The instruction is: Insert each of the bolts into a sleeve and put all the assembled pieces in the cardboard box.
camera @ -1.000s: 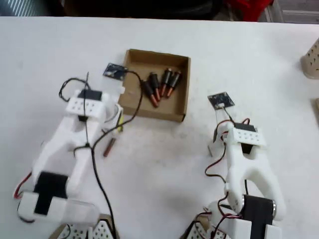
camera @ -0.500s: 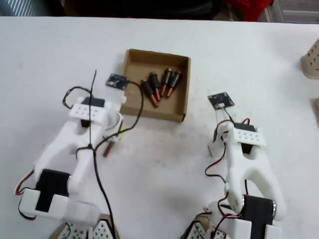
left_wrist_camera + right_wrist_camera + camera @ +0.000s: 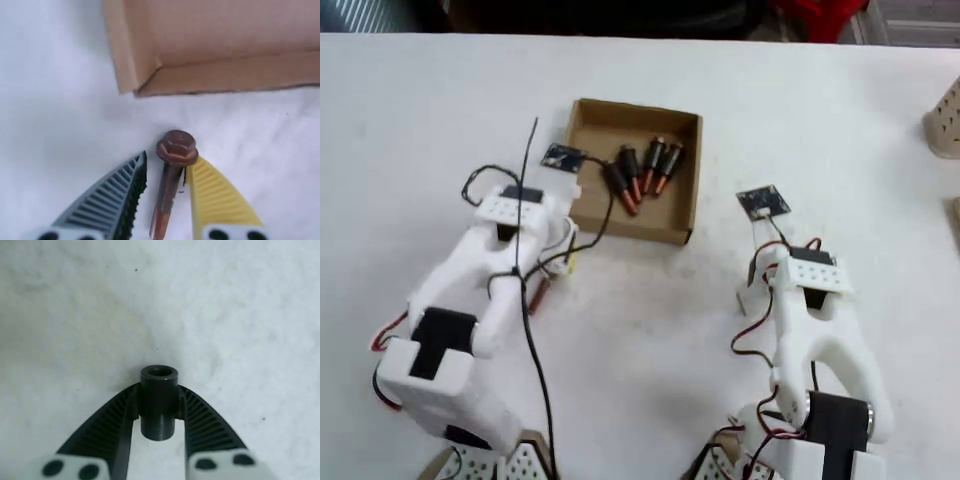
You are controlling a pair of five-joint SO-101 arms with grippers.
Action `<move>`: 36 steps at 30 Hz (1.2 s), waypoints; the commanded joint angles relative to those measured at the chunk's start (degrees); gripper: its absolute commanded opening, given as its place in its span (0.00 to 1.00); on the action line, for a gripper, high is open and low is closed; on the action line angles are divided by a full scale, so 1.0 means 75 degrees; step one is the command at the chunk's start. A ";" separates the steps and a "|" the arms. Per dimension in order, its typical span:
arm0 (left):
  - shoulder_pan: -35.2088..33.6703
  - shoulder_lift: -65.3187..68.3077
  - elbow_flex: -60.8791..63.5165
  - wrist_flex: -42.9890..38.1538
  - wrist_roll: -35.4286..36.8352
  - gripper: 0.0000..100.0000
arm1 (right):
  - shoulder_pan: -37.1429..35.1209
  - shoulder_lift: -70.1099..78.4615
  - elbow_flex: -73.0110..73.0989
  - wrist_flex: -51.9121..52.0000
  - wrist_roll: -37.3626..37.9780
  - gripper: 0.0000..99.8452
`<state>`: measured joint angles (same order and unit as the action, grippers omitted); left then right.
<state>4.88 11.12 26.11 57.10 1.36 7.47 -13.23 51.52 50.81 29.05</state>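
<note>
Four assembled pieces [image 3: 654,163] inside cardboard box [image 3: 630,228] on white worktop [image 3: 650,330]. Left jaws slightly parted around copper bolt [image 3: 170,185], near box corner. Right jaws clamping black sleeve [image 3: 158,405].

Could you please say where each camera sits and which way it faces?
High view: fixed above the table, facing down at the cardboard box, left arm and right arm.
Left wrist view: on that wrist, facing a bolt inside the open left gripper.
Right wrist view: on that wrist, facing a sleeve clamped in the right gripper.
Shared: the box, high and left wrist views.
</note>
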 commanded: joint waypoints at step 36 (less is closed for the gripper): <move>-0.1717 0.0041 -0.0527 -0.1078 0.1395 0.02 | -0.0100 -0.0322 -0.0035 -0.0053 0.0035 0.02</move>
<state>-7.52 11.91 22.86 51.47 11.12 7.47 -13.23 51.52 50.81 29.05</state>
